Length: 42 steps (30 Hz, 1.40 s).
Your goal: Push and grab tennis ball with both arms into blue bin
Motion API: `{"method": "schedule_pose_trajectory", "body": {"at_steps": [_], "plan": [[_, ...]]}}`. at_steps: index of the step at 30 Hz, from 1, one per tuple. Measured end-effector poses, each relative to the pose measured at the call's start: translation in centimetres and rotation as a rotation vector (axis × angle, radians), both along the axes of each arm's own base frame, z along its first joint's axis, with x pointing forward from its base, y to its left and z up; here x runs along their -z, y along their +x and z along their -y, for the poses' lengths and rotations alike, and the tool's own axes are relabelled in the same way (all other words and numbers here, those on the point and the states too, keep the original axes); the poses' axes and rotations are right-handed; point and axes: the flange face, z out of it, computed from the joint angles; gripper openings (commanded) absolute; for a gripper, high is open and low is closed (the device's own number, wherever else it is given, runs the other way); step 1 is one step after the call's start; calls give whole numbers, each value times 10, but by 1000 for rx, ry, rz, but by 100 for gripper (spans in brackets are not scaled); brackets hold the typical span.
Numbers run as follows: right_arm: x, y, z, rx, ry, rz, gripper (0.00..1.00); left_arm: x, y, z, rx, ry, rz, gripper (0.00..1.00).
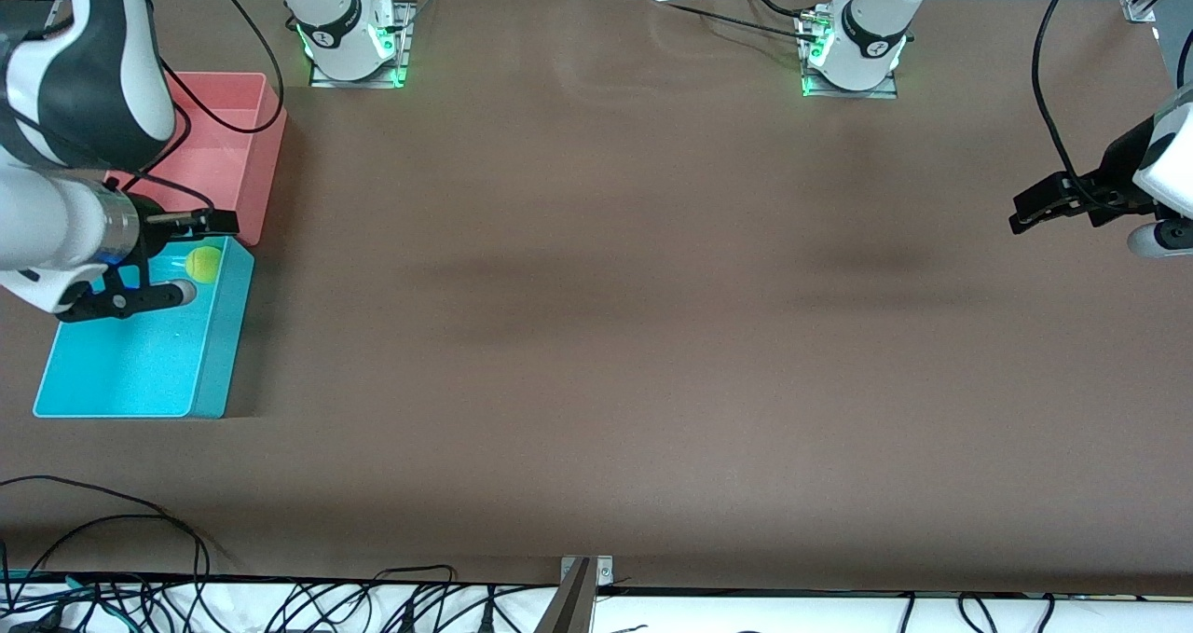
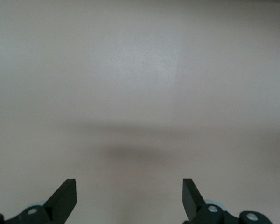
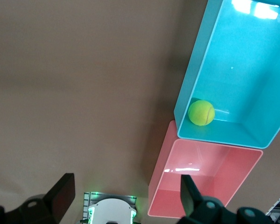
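Note:
The tennis ball (image 1: 201, 263) lies in the blue bin (image 1: 130, 363), at the bin's end that is farther from the front camera and next to the pink bin. My right gripper (image 1: 211, 259) hangs over that end of the bin, open and empty. In the right wrist view the ball (image 3: 201, 113) rests on the floor of the blue bin (image 3: 242, 70) in a corner, well below my open right gripper (image 3: 125, 182). My left gripper (image 1: 1025, 212) is open and empty over bare table at the left arm's end. The left wrist view shows only table between its fingers (image 2: 129, 184).
A pink-red bin (image 1: 224, 148) stands against the blue bin, farther from the front camera; it also shows in the right wrist view (image 3: 200, 182). The arms' bases (image 1: 354, 36) (image 1: 853, 46) stand along the table's back edge. Cables (image 1: 140, 540) lie along the near edge.

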Motion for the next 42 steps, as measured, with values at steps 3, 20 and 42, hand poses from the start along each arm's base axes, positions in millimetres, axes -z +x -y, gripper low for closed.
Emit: {"method": "schedule_pose_trajectory", "body": {"at_steps": [3,20,42], "plan": [[-16,-4,1,8,11,27,100,0,0,0,0,0,0,100],[-57,-58,24,60,79,177,100,0,0,0,-1,0,0,100],[-86,-95,30,94,62,228,100,0,0,0,-1,0,0,100]]}}
